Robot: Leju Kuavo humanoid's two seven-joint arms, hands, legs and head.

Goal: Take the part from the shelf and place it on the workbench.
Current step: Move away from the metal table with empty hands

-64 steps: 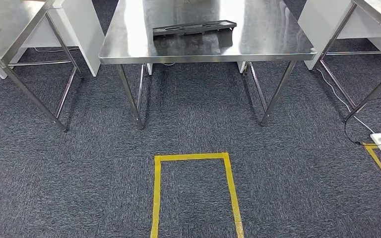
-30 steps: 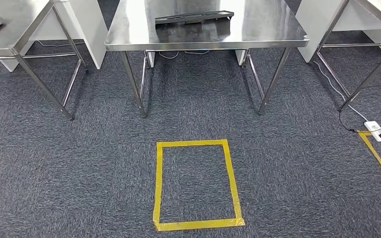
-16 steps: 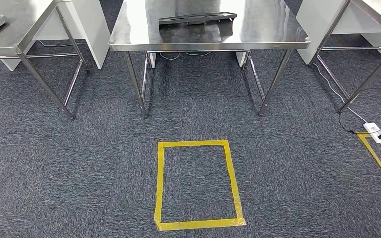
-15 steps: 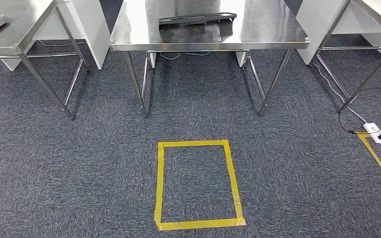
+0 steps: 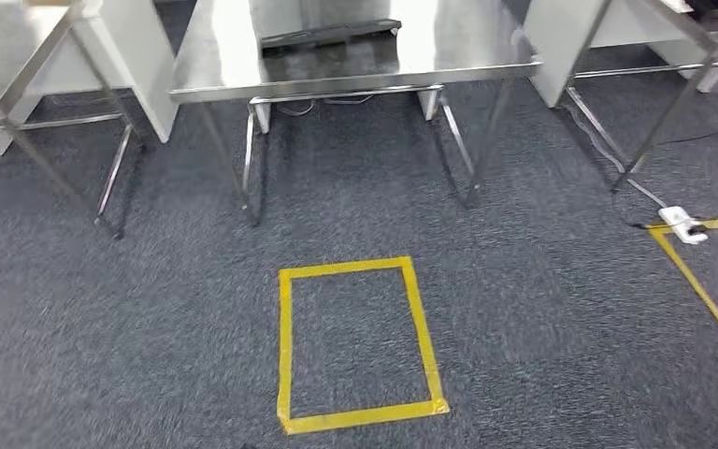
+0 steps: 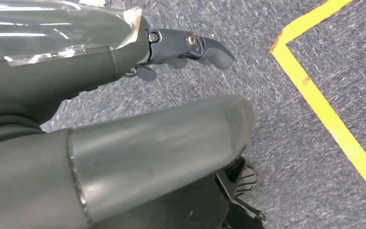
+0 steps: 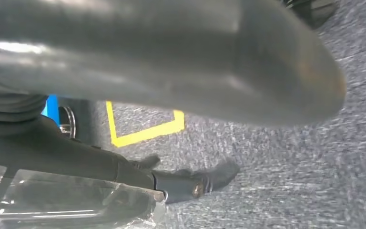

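A long flat black part (image 5: 329, 34) lies on the steel workbench (image 5: 467, 58) at the top of the head view, a few steps ahead of me. My left hand (image 6: 162, 119) hangs over the grey carpet; its dark fingers (image 6: 190, 45) are stretched out and hold nothing. My right hand (image 7: 171, 71) also hangs low above the carpet, its dark fingers (image 7: 195, 183) extended and empty. Both hands are far from the part.
A yellow tape rectangle (image 5: 355, 341) marks the carpet just in front of me. Another steel table (image 5: 9, 56) stands at the left and a third one (image 5: 673, 28) at the right. A white power strip (image 5: 682, 224) with its cable lies by a yellow tape line (image 5: 696, 281).
The whole picture has shifted and blurred, so the camera has moved: the workbench sits slightly more to the left than before. The part lies still on it.
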